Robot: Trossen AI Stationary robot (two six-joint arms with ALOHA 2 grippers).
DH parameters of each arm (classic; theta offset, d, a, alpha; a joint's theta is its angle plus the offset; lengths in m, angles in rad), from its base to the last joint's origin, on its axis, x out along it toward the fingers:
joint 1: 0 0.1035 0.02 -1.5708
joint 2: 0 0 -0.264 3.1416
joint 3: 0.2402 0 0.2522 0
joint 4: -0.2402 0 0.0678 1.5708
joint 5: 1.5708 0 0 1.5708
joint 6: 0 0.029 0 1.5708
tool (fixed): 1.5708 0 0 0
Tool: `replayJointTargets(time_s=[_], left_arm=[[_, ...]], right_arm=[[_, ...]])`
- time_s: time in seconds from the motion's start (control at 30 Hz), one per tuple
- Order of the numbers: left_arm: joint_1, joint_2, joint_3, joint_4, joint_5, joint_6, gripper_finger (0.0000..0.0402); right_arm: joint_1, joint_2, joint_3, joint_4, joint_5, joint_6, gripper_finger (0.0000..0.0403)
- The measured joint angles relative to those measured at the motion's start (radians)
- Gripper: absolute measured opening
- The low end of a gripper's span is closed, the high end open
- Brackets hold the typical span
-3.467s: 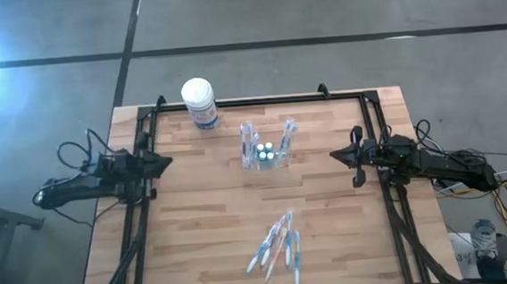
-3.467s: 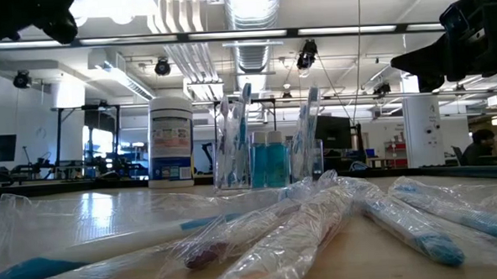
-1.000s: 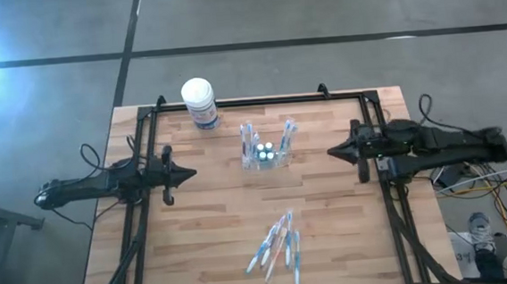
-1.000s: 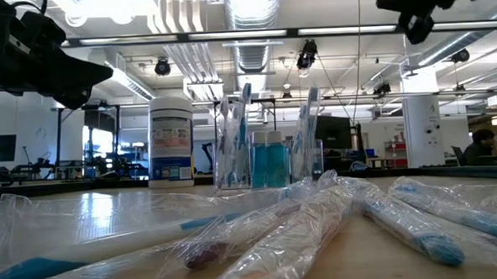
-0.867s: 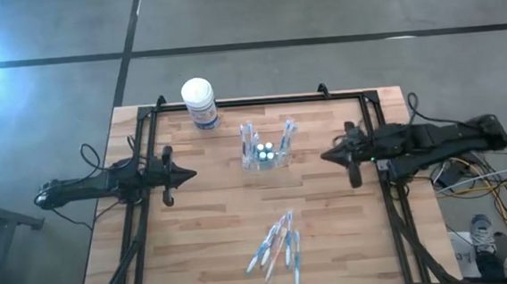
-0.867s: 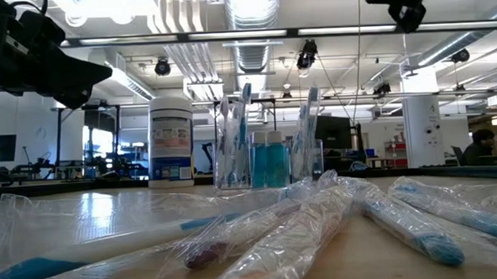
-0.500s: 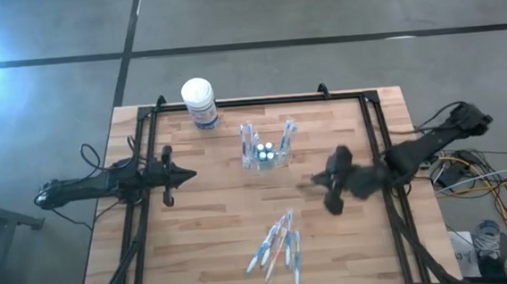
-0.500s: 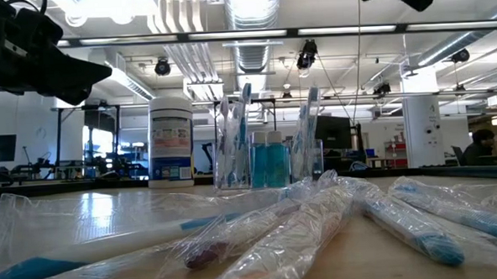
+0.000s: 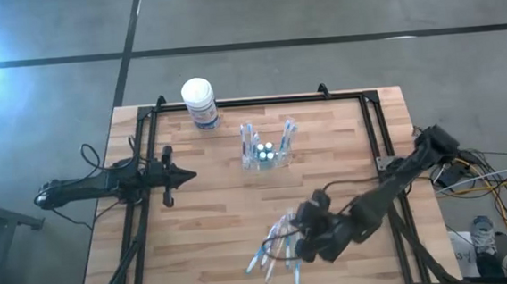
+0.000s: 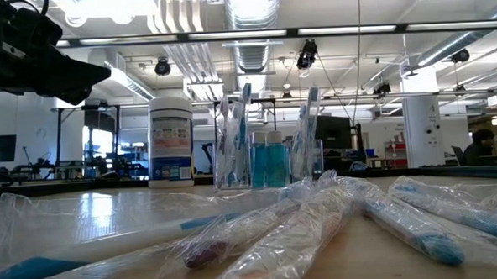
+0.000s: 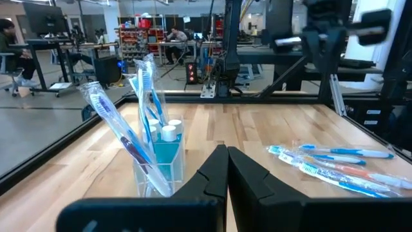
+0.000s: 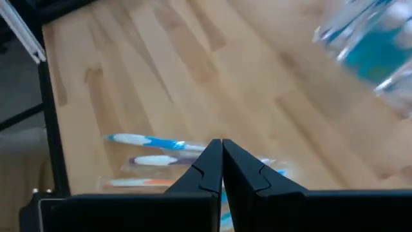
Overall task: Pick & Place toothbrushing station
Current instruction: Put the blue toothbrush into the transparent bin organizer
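Toothbrushing station (image 9: 265,150): clear holder, upright, at 12 o'clock from table (image 9: 215,225) centre, brushes and blue-filled bottles standing in it, white tub (image 9: 200,103) apart at its 10 o'clock. Right gripper (image 9: 289,243): fingers pressed together, empty, over wrapped toothbrushes (image 9: 277,245) at 6 o'clock; left gripper (image 9: 189,174): likewise closed and empty, waiting at 9 o'clock. Advised for the pickup: open wide first, descend squarely over one wrapped brush, close across the handle rather than loose film.

White tub w/ blue label (image 9: 200,102) at table's (image 9: 205,217) far edge; wrapped toothbrushes (image 9: 274,248) near front.
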Motion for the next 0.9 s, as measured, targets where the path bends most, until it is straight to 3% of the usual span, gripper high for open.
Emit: replayJointTargets(time_s=[0.27,0.47,0.7,0.9], left_arm=[[0.0,0.0,0.0,-0.005,0.018,0.007,0.0009],[0.0,0.0,0.0,-0.007,0.019,0.008,0.0009],[0.0,0.002,0.0,-0.008,0.019,0.007,0.0009],[0.0,0.005,-0.001,-0.008,0.02,-0.001,0.0009]], right_arm=[[-0.009,0.195,0.098,-0.031,-0.078,0.18,0.0023],[0.002,0.226,0.123,-0.029,-0.123,0.314,0.0088],[0.003,0.248,0.119,-0.073,-0.241,0.519,0.0162],[0.002,0.288,0.118,-0.153,-0.392,0.648,0.0199]])
